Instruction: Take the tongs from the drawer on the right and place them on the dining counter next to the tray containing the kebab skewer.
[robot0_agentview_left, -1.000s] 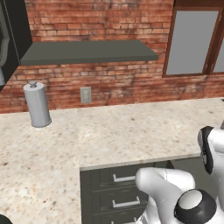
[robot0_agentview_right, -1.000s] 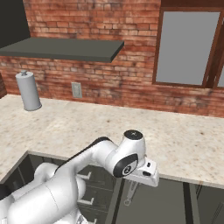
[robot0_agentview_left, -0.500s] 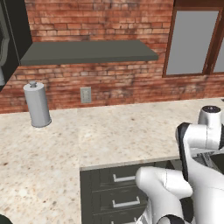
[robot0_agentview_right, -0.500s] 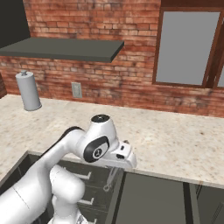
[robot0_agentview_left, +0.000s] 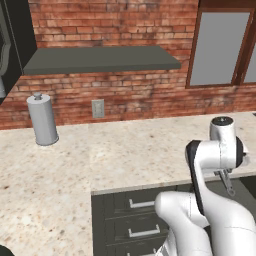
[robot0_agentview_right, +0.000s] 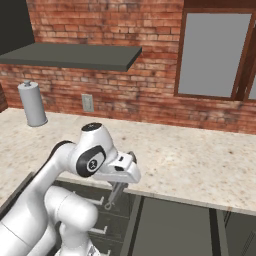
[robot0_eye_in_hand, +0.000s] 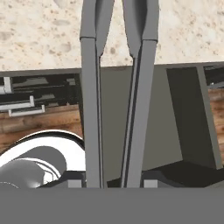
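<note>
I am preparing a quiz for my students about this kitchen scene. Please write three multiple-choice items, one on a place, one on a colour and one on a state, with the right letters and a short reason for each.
1. Where does the grey canister stand?
A. on the beige worktop under the dark shelf
B. inside a drawer
C. on the floor

2. What colour is the wall behind the worktop?
A. white
B. red brick
C. green

3. What is the gripper doing?
A. standing open and empty
B. holding the tongs
C. holding the canister

Answers: 1 A, it rests on the stone top by the wall. 2 B, red bricks show in both base views. 3 B, the two tong arms run up from between the fingertips in the hand view.
</note>
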